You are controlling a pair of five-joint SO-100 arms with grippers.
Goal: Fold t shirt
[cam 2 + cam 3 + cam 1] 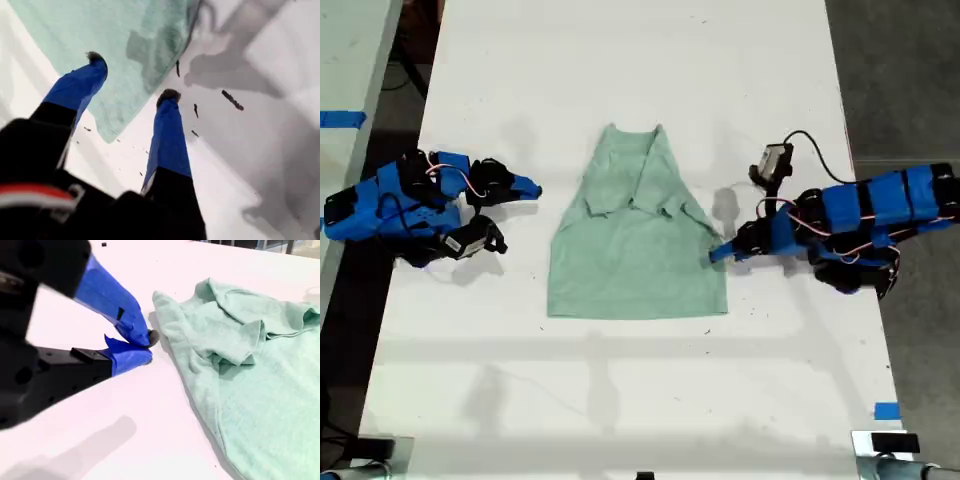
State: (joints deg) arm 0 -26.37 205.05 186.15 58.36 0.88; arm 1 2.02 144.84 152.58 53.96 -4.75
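Note:
The pale mint t shirt (635,245) lies flat in the middle of the white table (620,400), collar toward the far edge, with both short sleeves folded in over the chest. From the exterior view's right, my first gripper (717,252) reaches the shirt's side edge. It is open (130,80): one fingertip (94,62) rests over the cloth (100,30) and the other (168,96) over bare table just off the edge. My second gripper (532,188) sits at the exterior view's left, shut (147,345) with nothing in it, a short gap from the shirt (250,375).
Both blue arms lie low on the table, one on each side of the shirt. A camera and black cable (775,160) stick up from the arm at the exterior view's right. Blue tape (886,410) marks the near corner at that view's right. Another table (345,90) stands at the left.

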